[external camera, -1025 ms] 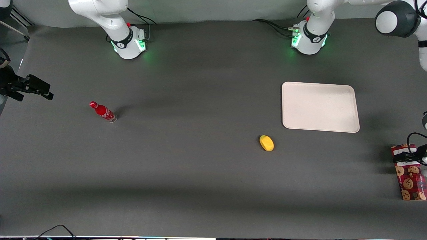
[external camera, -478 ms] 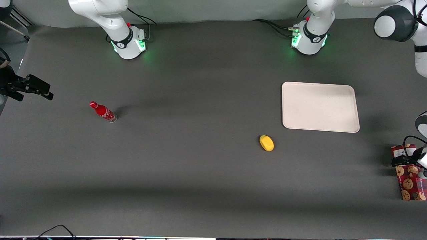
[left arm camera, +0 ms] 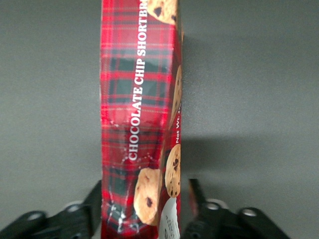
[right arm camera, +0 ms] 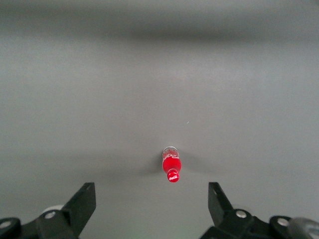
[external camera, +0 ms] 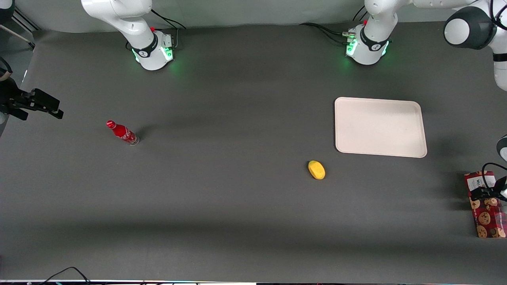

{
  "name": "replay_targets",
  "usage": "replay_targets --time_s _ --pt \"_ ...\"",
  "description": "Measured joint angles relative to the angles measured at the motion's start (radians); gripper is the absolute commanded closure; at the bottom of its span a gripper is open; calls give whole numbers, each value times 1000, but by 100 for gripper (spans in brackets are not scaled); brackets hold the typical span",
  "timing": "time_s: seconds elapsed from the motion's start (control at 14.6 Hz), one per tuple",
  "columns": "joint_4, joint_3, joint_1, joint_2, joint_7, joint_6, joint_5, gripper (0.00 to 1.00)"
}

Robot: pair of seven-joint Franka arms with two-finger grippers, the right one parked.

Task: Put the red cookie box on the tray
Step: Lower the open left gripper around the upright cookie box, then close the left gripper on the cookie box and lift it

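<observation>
The red cookie box [external camera: 488, 219] lies on the dark table at the working arm's end, nearer to the front camera than the tray [external camera: 380, 126]. Its white label end points toward the tray. My gripper [external camera: 486, 193] is down over the box close to that label end, open, with a finger on each long side. In the left wrist view the tartan box [left arm camera: 139, 99] runs out from between the fingers. One finger [left arm camera: 95, 196] is against the carton; a narrow gap separates the other [left arm camera: 196, 194] from it. The tray is bare.
A yellow rounded object [external camera: 316, 170] lies on the table near the tray's corner nearest the front camera. A small red bottle [external camera: 122, 133] stands toward the parked arm's end. Bare table top lies on both sides of the box.
The gripper has shifted a little along the box toward the front camera, uncovering more of the white label. The box and the other objects lie where they were.
</observation>
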Motion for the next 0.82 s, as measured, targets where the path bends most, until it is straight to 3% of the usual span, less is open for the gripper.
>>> replay_targets --time_s 0.14,0.55,0.82 --pt "0 0 0 0 0 0 0 100" --pt "10 -2 0 0 -1 -15 -4 100" --pt "50 -11 -10 -38 -38 -176 -7 100"
